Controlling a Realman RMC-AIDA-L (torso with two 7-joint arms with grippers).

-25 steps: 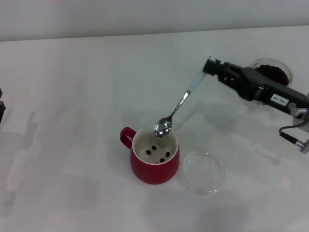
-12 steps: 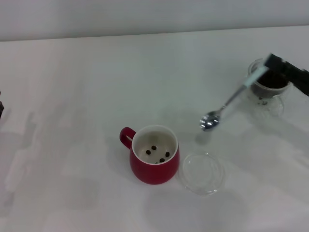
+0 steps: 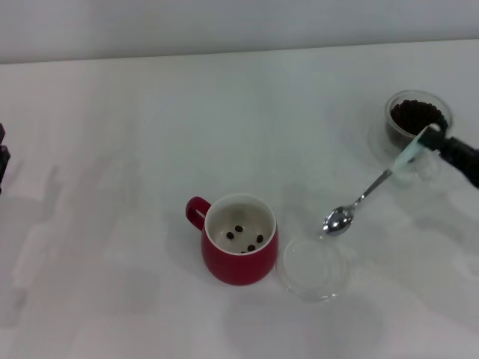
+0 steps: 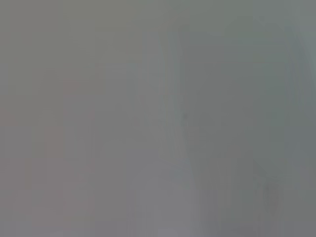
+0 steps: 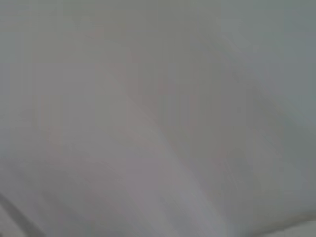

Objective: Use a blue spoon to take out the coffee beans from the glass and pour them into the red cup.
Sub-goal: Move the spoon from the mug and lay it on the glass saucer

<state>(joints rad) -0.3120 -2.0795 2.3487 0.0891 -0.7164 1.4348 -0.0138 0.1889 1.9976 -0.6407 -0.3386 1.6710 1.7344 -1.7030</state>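
In the head view the red cup (image 3: 239, 249) stands front of centre with a few coffee beans (image 3: 243, 237) on its white bottom. The glass (image 3: 418, 123) at the far right holds a dark heap of beans. My right gripper (image 3: 441, 146) reaches in from the right edge, shut on the pale handle of the blue spoon (image 3: 367, 196). The spoon slants down to the left; its empty metal bowl hangs low just above the clear dish, right of the red cup. My left gripper (image 3: 2, 161) barely shows at the left edge. Both wrist views show only a grey blur.
A flat clear round dish (image 3: 313, 268) lies right beside the red cup, toward the front. The white table (image 3: 135, 149) stretches bare to the left and back, ending at a pale wall.
The right gripper has carried the spoon from above the red cup to the right, toward the glass, then lowered it near the clear dish. The beans in the cup have stayed put.
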